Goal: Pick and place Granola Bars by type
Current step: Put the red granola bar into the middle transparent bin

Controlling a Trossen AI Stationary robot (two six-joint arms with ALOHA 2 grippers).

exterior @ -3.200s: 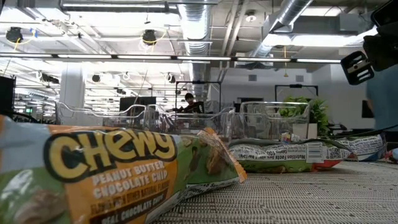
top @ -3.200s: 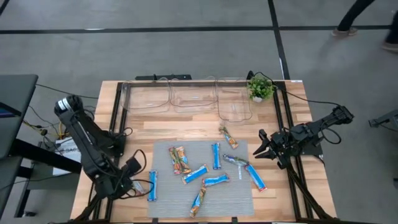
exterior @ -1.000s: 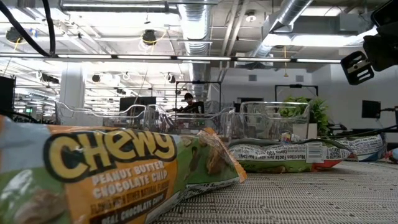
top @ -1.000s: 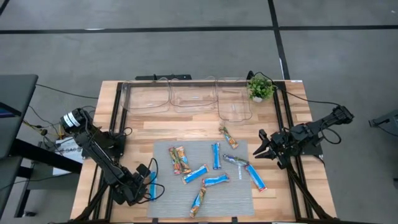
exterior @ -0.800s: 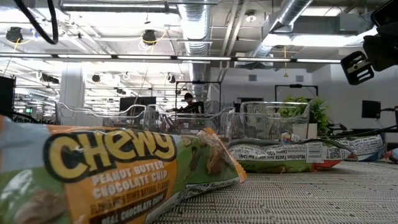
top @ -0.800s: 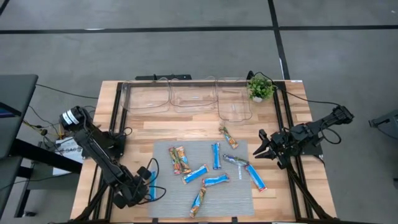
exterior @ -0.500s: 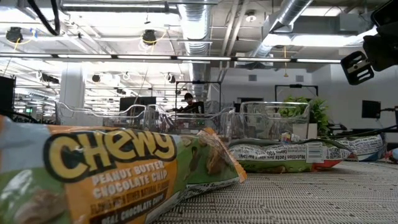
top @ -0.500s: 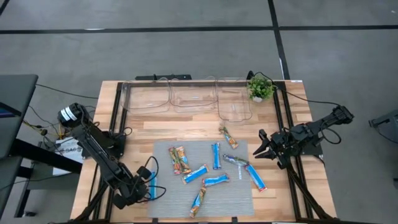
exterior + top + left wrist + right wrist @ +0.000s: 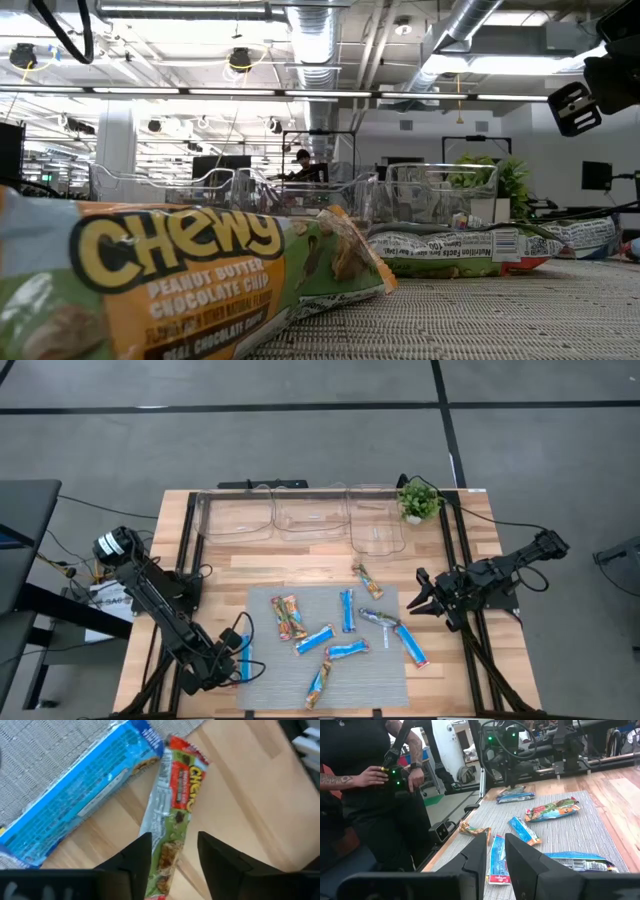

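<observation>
Several granola bars lie flat on a grey mat (image 9: 325, 645): blue ones (image 9: 347, 610), orange-brown ones (image 9: 288, 617) and a silvery-green one (image 9: 378, 618). My left gripper (image 9: 232, 663) is low at the mat's near-left edge, beside a blue bar (image 9: 246, 658). In the left wrist view it is open (image 9: 172, 865). Its fingers stand on either side of a green Chewy bar (image 9: 175, 810) lying on the wood, with a blue bar (image 9: 85, 790) next to it. My right gripper (image 9: 420, 605) waits open by the mat's right edge, above the table.
Three clear bins (image 9: 311, 515) stand in a row along the far edge, with a small potted plant (image 9: 417, 500) at their right end. Bare wood lies between the bins and the mat. A person (image 9: 370, 775) holding a device stands beyond the table's near side.
My left arm's raised rear joint has shifted a little toward the table's near side. Its gripper has come down at the mat's near-left edge. No bar has moved.
</observation>
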